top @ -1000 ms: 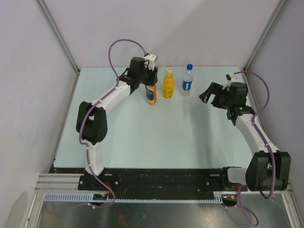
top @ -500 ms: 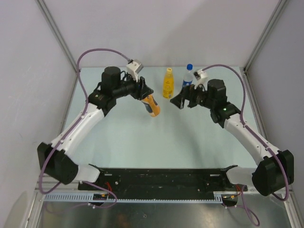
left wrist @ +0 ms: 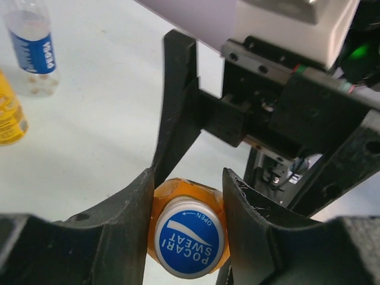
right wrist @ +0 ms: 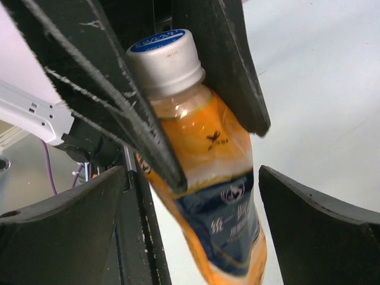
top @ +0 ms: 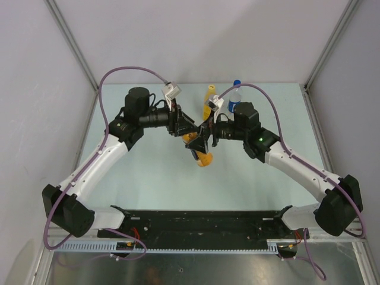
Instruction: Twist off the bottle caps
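Observation:
My left gripper [top: 185, 129] is shut on the neck and shoulder of the orange bottle [top: 203, 158], which it holds tilted above the table. The bottle's cap [left wrist: 189, 240] is white with a blue top and sits between the left fingers [left wrist: 127, 219]. Around the blue-labelled lower body [right wrist: 228, 225] stands my right gripper [right wrist: 193, 196], open, with both fingers clear of the bottle. At the back of the table stand the yellow bottle [top: 210, 95] and the clear bottle [top: 235, 98], the latter with its blue cap [top: 237, 84] on.
Both arms meet over the middle of the pale table [top: 148, 172]. The clear bottle [left wrist: 32, 50] and the yellow bottle [left wrist: 9, 116] are behind them. Grey walls close in the left, right and back.
The left arm lifted the orange bottle out of the back row and brought it forward, tilted. The right arm swung left until its open jaws stood round the bottle's body.

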Robot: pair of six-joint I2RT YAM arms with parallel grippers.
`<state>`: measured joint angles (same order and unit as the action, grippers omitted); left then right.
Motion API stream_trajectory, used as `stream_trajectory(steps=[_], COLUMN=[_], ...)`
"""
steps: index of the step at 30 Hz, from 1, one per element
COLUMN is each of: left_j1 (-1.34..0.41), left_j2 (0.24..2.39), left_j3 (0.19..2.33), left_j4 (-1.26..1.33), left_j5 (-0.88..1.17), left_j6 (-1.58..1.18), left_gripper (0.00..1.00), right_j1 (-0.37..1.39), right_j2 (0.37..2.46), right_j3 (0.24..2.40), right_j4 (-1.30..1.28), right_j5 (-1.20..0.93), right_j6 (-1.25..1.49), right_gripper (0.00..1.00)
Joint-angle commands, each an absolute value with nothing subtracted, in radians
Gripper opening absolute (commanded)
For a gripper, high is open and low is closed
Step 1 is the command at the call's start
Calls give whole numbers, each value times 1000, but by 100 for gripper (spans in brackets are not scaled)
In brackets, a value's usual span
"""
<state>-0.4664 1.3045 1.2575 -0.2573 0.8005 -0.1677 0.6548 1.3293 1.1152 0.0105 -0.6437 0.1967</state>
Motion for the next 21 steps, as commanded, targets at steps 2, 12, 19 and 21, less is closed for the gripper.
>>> stream_trajectory(steps=[2,12,19,21], left_j1=[-488,-492,-492,-491], left_j2=[1280,1232,1155,1129], left_j3=[1301,1306,1273,1260], left_j4=[-245,-234,-227,-227], left_j5=[898,842,681,621], left_j6=[-213,-241,-234,-228], left_gripper=[40,42,78,90], right_j1=[684,684,684,683], right_j2=[1358,1397,1378,1362], right_j3=[1165,1163,1164,1164], right_j4=[-20,3,49,49], right_j5=[-645,-758,-770,-757], right_j6=[132,164,195,196], right_gripper=[99,65,49,47])
